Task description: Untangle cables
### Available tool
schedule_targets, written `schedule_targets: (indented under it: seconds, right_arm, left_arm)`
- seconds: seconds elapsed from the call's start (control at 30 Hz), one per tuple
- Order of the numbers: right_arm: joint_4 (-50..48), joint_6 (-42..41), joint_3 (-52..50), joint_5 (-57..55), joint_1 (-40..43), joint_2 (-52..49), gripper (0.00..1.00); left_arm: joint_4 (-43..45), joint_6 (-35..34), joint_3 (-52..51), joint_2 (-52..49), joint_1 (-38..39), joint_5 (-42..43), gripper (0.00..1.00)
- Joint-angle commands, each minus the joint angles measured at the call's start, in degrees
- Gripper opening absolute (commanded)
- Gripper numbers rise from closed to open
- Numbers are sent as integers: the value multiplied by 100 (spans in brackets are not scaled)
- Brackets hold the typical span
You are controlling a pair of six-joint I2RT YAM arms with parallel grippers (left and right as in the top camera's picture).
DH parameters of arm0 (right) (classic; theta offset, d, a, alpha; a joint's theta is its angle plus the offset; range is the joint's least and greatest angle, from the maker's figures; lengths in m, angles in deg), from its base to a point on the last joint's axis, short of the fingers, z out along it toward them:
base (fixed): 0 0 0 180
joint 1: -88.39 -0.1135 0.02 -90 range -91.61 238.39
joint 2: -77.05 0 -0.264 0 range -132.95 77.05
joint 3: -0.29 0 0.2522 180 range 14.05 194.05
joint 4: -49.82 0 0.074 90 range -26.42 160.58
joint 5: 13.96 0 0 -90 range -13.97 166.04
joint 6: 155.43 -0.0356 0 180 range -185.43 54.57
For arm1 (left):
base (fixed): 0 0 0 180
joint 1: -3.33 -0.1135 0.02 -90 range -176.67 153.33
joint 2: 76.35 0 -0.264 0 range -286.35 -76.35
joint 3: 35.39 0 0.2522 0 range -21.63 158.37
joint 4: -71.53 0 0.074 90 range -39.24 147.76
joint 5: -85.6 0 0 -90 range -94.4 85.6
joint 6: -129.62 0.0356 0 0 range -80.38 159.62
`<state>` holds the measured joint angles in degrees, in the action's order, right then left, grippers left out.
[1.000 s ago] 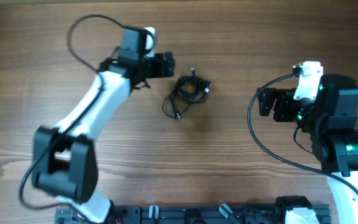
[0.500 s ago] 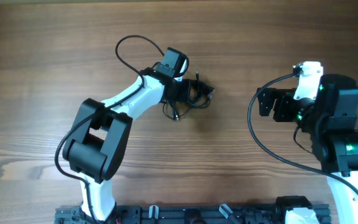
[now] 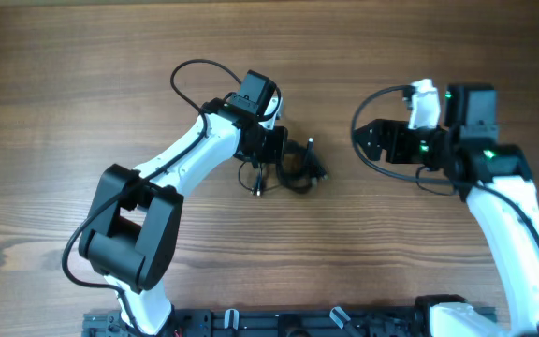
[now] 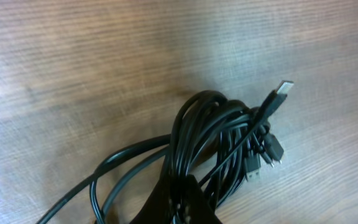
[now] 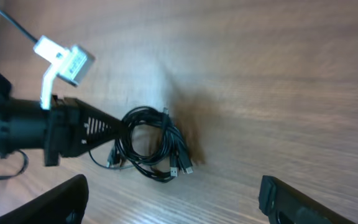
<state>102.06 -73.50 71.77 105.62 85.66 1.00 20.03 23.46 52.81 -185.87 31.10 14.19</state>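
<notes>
Brown wooden tabletop (image 3: 54, 75) | knot of thin black rubbery cables (image 3: 299, 170) is found near centre | left gripper (image 3: 277, 155) is pinched on its 9 o'clock edge | right gripper (image 3: 371, 142) is held spread at 3 o'clock, well apart | judged best: the raised silvery plug tip (image 4: 283, 88) is taken and drawn out slowly

It looks like a robotics lab, and this is a test bench in it. Two jointed machines in black and white, the left arm (image 3: 190, 150) and the right arm (image 3: 513, 215), stand at a plain wood-grain table (image 3: 45, 103). Their bases sit by a black mounting rail (image 3: 288, 323) along the near edge. Small green lights (image 3: 483, 153) glow on the right one, and a white camera mount (image 5: 64, 59) sits on the left wrist. On the wood between them lies a knot of thin black cables (image 3: 298, 167).
</notes>
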Motion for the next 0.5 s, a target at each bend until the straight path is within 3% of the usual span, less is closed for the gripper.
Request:
schedule_targets:
  seconds: [0.0,0.17,0.23,0.33,0.47]
  right_arm:
    - [-24,378,116,160,-282,-625,81]
    - [-225,511,116,-61,-638,-1596,78]
    - [-525,385,116,-66,-728,-1725,62]
    - [-1128,-896,105,-66,-883,-1816,56]
    - [-1097,-1615,39,-129,-1073,-1827,53]
  left_arm:
    - [-481,684,57,173,79,411,4]
    - [-457,1475,59,173,83,811,4]
    - [-448,1703,59,173,83,1110,4]
    - [-426,1746,59,173,83,1290,4]
    - [-251,1720,59,173,83,1294,4]
